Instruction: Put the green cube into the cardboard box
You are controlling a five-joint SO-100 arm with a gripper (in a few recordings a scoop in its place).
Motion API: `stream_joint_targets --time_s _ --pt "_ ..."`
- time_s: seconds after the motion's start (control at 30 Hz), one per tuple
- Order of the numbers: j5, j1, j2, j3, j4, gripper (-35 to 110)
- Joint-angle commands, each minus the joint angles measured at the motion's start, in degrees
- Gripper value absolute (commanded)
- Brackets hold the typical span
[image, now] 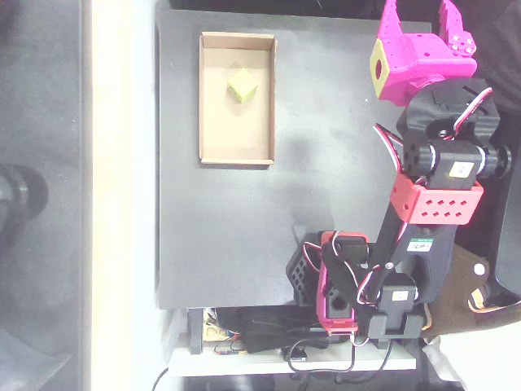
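Overhead view: matte green cube point(242, 84) inside shallow cardboard box point(237, 155); claw point(419, 18) spread, empty.

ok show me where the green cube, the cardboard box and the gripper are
green cube point(242, 84), overhead view, its top face
cardboard box point(237, 160), overhead view, its lower wall
gripper point(422, 18), overhead view, between its magenta fingers

Black arm point(423, 244), red brackets, magenta pincer point(419, 16) with yellow square patch.

Cube point(242, 84) inside box point(207, 98)
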Motion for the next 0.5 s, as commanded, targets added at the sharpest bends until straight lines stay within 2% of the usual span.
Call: stream_joint_targets --time_s 0.0,0.17,0.47 --pt "0.9 1.4 2.7 -0.2 0.5 28" --pt "0.9 1.4 9.3 6.9 2.5 28" --pt "0.4 0.8 30.1 30.8 3.3 28"
